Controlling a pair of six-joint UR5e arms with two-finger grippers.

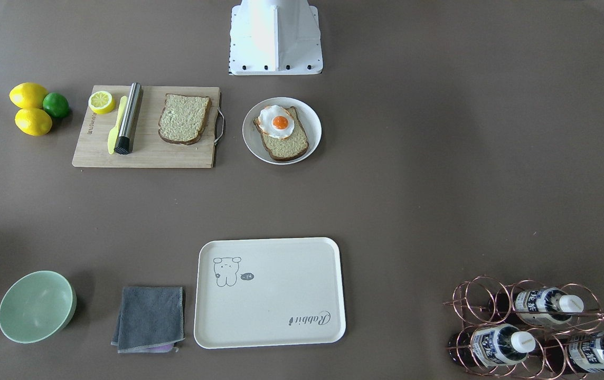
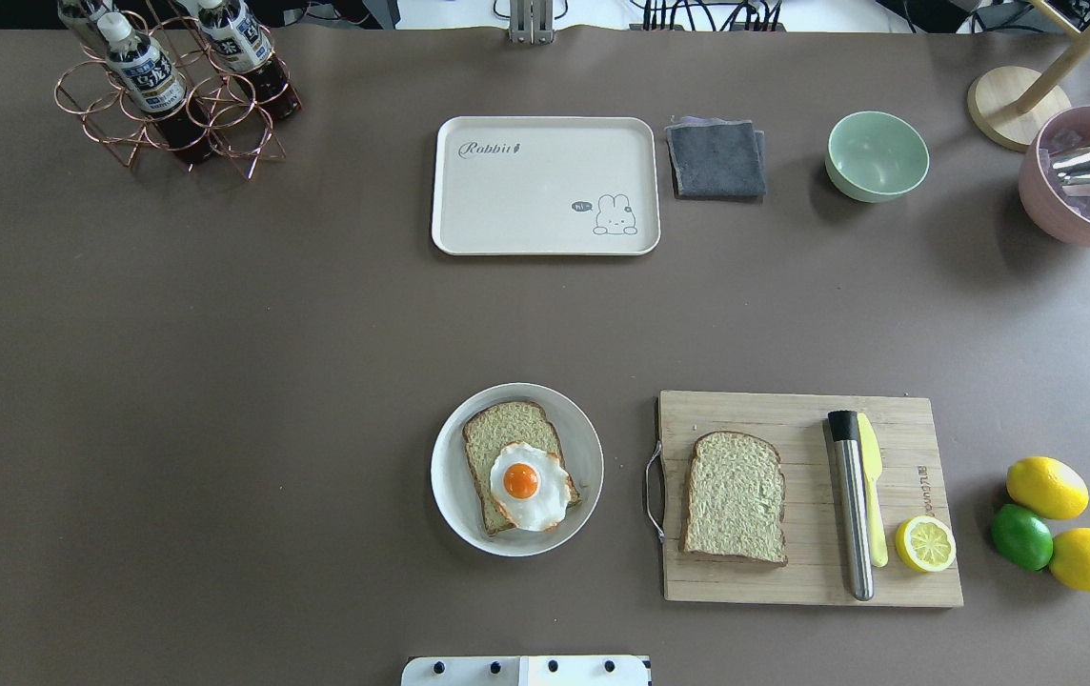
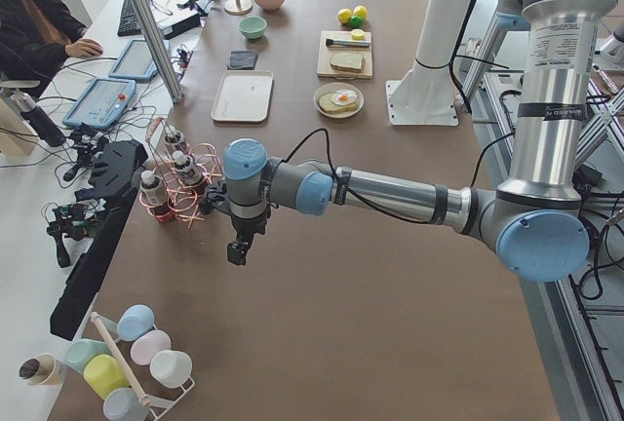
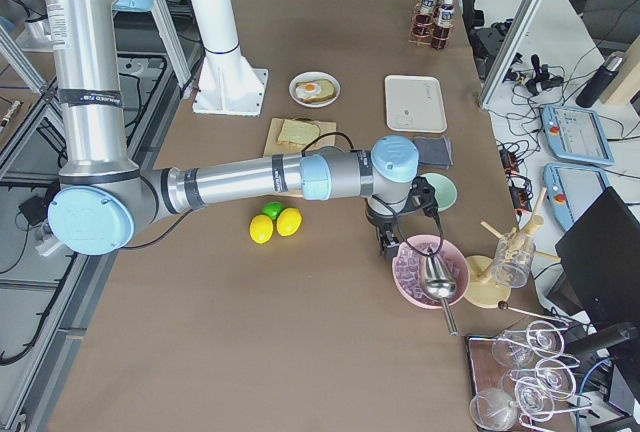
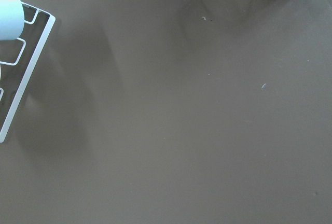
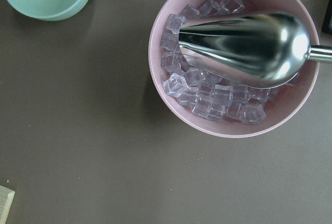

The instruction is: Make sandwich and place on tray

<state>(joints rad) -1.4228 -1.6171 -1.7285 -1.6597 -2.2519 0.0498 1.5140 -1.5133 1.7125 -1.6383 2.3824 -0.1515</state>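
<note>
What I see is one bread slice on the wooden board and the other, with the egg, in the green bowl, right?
Not quite: the overhead view shows the egg-topped slice on the round white plate, not in the green bowl. The other slice is on the wooden board.

Two high cameras look steeply down on the desk (image 2: 221, 333) from opposite long sides, so the tray (image 2: 545, 186) sits at 12 o'clock in the overhead view and 6 o'clock in the front-facing one. Two end cameras look along the desk. Both wrist cameras hang close above its surface.
</note>
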